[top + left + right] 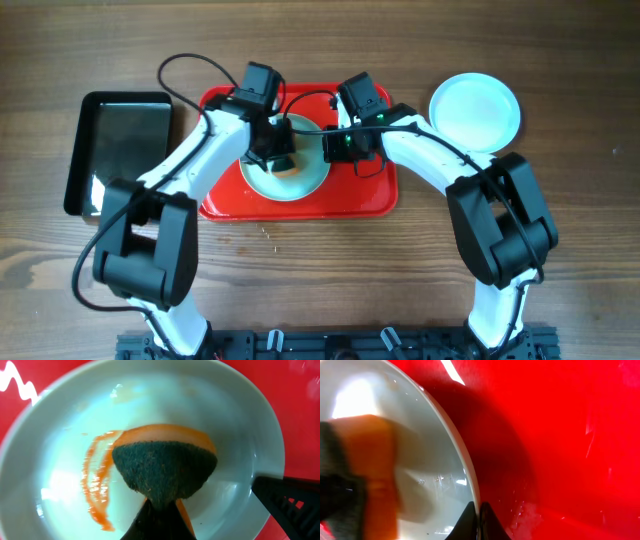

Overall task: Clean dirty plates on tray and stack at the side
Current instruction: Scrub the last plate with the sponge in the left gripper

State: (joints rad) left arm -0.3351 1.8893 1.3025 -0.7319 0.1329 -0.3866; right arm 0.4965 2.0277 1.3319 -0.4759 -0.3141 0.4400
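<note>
On the red tray (370, 195), mid-table: the dirty plate (305, 180) sits flat. Our left gripper (157, 517) is clamped on a sponge (165, 472), which presses into the plate's well beside the orange smear (97, 485). Our right gripper (479, 521) pinches the plate's right rim, jaws closed across the lip. A clean plate (475, 110) lies on the table just off the tray's right end. The black tray (120, 150) is on the far left.

Handling, our read: the plate looks rigid, light and glossy-wet (likely to skate on the smooth tray if unpinned). Only the thin rim offers a hold, so pinch deep across the lip and lift level. The sponge is soft and squashes under load.

Not visible:
- No third plate shows, and we can't tell if one lies under the dirty one.
- The arms cover part of the plate from overhead.
- The sponge hides part of the smear.
- The frame edge cuts off how deep the right fingertips bite.
</note>
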